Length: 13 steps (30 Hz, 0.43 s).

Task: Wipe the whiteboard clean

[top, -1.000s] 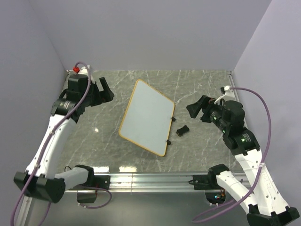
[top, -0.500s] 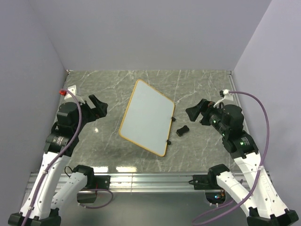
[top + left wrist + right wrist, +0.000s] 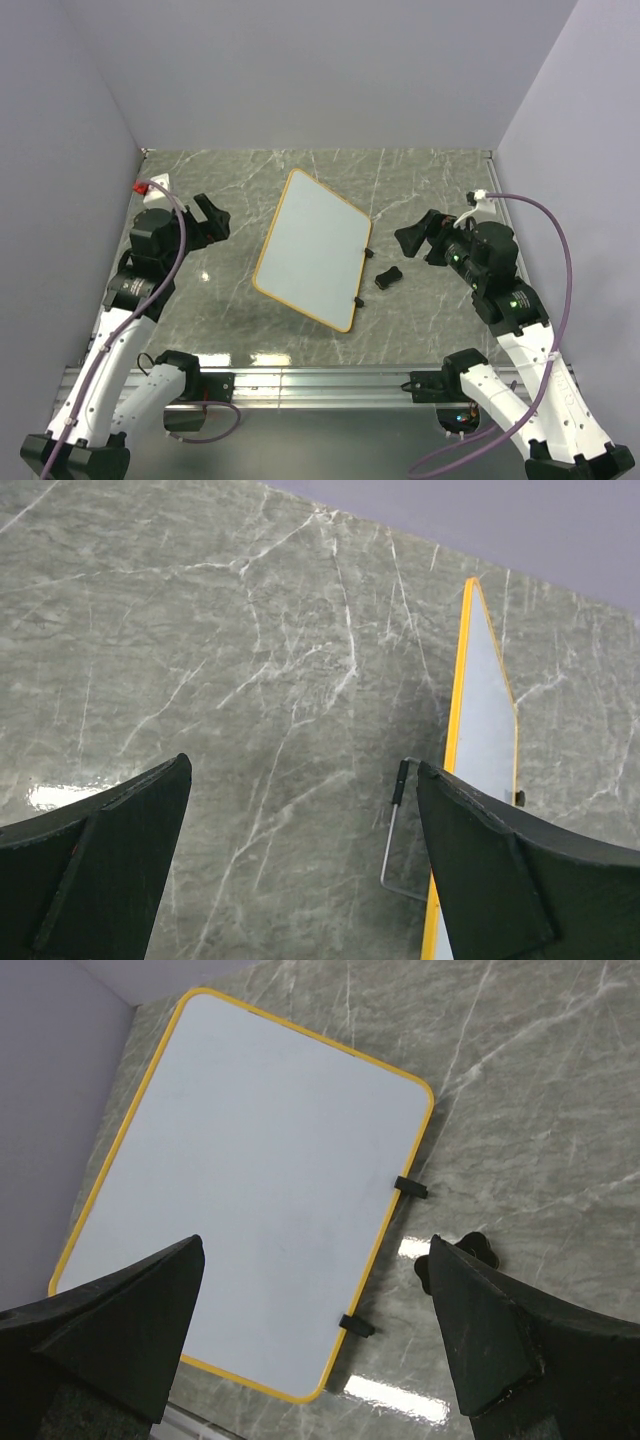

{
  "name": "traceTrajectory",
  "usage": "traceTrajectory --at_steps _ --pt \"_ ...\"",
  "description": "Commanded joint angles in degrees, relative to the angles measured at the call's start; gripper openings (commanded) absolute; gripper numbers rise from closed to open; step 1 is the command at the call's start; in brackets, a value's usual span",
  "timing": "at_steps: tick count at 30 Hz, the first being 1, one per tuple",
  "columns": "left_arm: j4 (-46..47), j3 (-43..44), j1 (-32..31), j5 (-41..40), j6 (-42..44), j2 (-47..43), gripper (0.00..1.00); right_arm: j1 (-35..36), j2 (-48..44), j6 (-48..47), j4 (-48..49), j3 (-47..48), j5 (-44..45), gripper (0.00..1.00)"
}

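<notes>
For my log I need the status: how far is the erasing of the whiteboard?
Done, it seems: the whiteboard shows a clean white surface, no marks visible. In hand: nothing; both arms' jaws stand open and empty, off the board. The eraser lies on the table beside it. Left: probably nothing.

Bare desk (image 3: 235, 295) lies between my left tool (image 3: 212, 220) and the whiteboard (image 3: 312, 250), which stands tilted in the middle. On my right tool's (image 3: 418, 238) side the way in is tighter. Two black clips (image 3: 358, 302) stick out from the board's edge, and a small black eraser (image 3: 388, 276) sits just beside them, between board and tool. The left wall (image 3: 70, 150) and right wall (image 3: 580, 120) stand close outside my arms.
</notes>
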Motion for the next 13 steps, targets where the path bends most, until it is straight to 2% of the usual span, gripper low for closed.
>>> traceTrajectory --at_steps 1,8,11,13 --pt "3.8 0.0 -0.1 2.0 2.5 1.8 0.99 0.1 0.8 -1.1 0.5 2.1 0.9 1.00" --pt "3.8 1.6 -0.1 7.7 6.8 7.7 0.99 0.2 0.8 -1.8 -0.8 4.1 0.8 1.00" --pt "6.3 1.5 -0.1 6.1 8.2 8.9 0.99 0.1 1.0 -2.2 -0.9 4.6 -0.6 1.00" --pt "9.9 0.3 -0.1 0.8 8.7 10.4 0.99 0.2 1.1 -2.2 -1.6 5.0 -0.8 1.00"
